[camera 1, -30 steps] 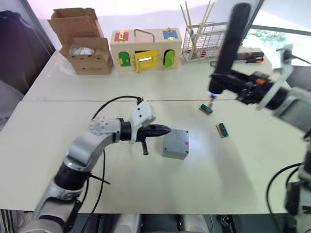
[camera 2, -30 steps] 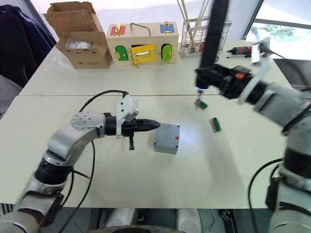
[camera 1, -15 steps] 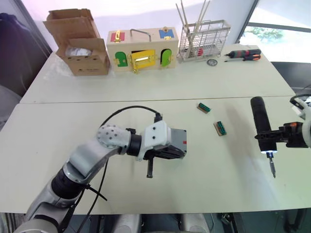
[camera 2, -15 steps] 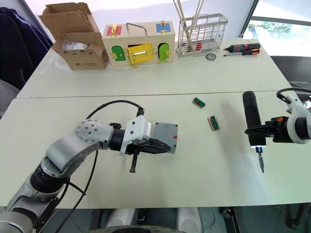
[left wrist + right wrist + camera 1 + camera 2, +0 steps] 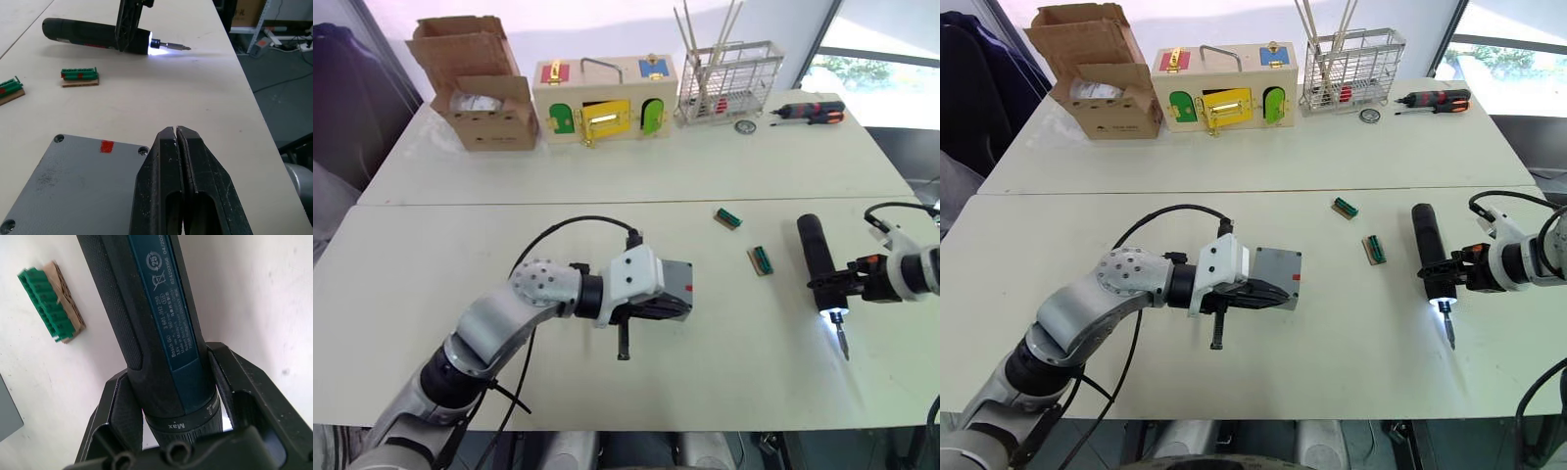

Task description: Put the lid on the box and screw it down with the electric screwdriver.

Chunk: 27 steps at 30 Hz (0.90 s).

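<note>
The grey box [image 5: 1275, 270] stands mid-table with a small red mark on its right edge. In the left wrist view its flat grey face with corner screws, the lid [image 5: 73, 181], sits flush on it. My left gripper [image 5: 176, 131] is shut and empty, its fingers [image 5: 1268, 294] hovering above the box's near part. The black electric screwdriver [image 5: 814, 255] is at the right, tilted low over the table, tip light on and bit pointing toward me. My right gripper [image 5: 835, 286] is shut around its lower barrel [image 5: 161, 333].
Two green terminal blocks [image 5: 727, 217] [image 5: 761, 259] lie between the box and the screwdriver. Along the far edge stand a cardboard box [image 5: 480, 88], a wooden latch box [image 5: 605, 98], a wire rack [image 5: 729, 78] and a red-and-black screwdriver [image 5: 811, 112].
My right arm brought the screwdriver down from high over the far table to low at the right, then slightly left. My left gripper moved right, to above the box's near part.
</note>
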Tool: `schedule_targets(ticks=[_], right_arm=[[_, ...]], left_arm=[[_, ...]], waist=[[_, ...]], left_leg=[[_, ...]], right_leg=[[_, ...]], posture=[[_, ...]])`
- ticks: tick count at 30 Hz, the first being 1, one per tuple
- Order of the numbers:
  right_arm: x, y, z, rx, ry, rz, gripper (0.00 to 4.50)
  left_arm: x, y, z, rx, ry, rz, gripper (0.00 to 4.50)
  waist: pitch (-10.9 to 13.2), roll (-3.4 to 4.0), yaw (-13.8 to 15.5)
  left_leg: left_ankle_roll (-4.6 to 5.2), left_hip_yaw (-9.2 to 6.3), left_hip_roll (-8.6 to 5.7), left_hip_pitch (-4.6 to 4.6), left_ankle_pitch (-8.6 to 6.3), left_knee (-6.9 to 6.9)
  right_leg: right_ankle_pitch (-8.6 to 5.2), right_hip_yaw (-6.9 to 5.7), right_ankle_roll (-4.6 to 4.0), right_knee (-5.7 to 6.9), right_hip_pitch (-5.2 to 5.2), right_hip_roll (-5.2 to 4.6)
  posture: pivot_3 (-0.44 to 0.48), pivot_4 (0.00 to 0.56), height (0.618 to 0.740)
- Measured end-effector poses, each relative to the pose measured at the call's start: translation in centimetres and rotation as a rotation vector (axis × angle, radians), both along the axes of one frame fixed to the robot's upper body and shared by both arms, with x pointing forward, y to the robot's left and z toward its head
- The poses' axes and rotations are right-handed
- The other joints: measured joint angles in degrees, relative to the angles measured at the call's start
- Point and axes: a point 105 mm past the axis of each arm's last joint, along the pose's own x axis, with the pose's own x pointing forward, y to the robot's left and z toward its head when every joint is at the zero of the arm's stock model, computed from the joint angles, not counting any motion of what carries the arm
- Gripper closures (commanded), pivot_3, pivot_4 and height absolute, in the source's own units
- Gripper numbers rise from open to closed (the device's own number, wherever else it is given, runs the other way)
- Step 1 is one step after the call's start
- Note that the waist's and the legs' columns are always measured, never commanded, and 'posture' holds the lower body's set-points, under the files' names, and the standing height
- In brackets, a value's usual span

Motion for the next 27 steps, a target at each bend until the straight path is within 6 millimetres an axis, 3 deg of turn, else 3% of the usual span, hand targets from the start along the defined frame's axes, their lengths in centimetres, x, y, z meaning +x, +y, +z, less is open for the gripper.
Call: schedule_targets(ticks=[5,8,12,15,17,19,22,25,27], right_arm=[[0.8,-0.4,0.3,-0.053,-0.053,0.029,0.04],[1.3,-0.5,0.3,-0.086,-0.080,0.032,0.01],[2.4,-0.8,1.1,-0.150,-0.176,0.050,0.01],[4.5,1.3,4.8,-0.115,-0.439,0.105,0.01],[5.2,3.2,6.6,-0.072,-0.601,0.139,0.01],[5.1,5.6,7.0,-0.028,-0.727,0.188,0.01],[3.4,9.0,4.9,0.052,-0.823,0.241,0.01],[-0.6,11.0,1.8,0.173,-0.875,0.249,0.01],[-2.1,11.0,1.3,0.172,-0.889,0.254,0.01]], left_arm=[[0.8,0.2,0.3,-0.007,-0.033,0.060,4.50],[1.8,0.6,1.1,-0.051,-0.064,0.109,4.50],[5.6,3.0,2.7,-0.089,-0.127,0.302,4.50],[9.4,7.4,3.4,-0.104,-0.129,0.570,4.50],[10.3,9.6,3.0,-0.085,-0.122,0.673,4.50],[10.4,11.2,2.4,-0.099,-0.080,0.745,4.50],[9.1,12.9,0.6,-0.159,0.046,0.809,4.50],[4.9,13.3,-2.6,-0.172,0.231,0.808,4.50],[3.3,12.8,-3.2,-0.181,0.290,0.783,4.50]], waist=[[0.0,-0.09,0.0],[-0.1,-0.19,0.1],[-0.1,-0.15,0.1],[-0.1,-0.16,-0.5],[-0.1,-0.19,-0.8],[-0.1,-0.25,-1.0],[-0.1,-0.25,-0.8],[-0.1,-0.23,-0.1],[-0.1,-0.20,0.4]], left_leg=[[-0.04,-0.01,0.00,0.02,0.02,0.04],[-0.04,-0.03,-0.01,0.02,0.02,0.12],[-0.04,-0.03,-0.02,0.01,0.02,0.14],[-0.05,-0.02,0.00,0.02,0.03,0.00],[-0.09,-0.11,0.04,0.02,0.05,-0.10],[-0.12,-0.27,0.09,0.00,0.05,-0.12],[-0.16,-0.27,0.01,-0.07,0.07,-0.09],[-0.14,-0.23,-0.08,-0.06,0.05,-0.03],[-0.20,-0.19,-0.15,-0.03,0.10,0.08]], right_leg=[[0.00,0.00,0.00,0.01,0.05,0.00],[0.01,-0.01,0.00,0.01,0.09,0.00],[0.01,-0.01,0.00,0.06,0.04,0.00],[0.01,0.00,0.01,0.07,-0.05,0.07],[0.01,-0.05,0.01,0.07,-0.08,0.09],[0.01,-0.16,0.01,0.10,-0.08,0.10],[0.01,-0.13,0.01,0.11,-0.10,0.00],[0.01,-0.01,0.01,0.11,-0.09,-0.09],[0.11,0.06,0.00,0.11,0.01,-0.12]], posture=[[0.000,0.150,0.730],[0.000,0.150,0.730],[0.000,0.150,0.730],[0.000,0.150,0.730],[0.000,0.150,0.730],[0.000,0.150,0.730],[0.000,0.150,0.730],[0.000,0.150,0.730],[0.000,0.150,0.730]])
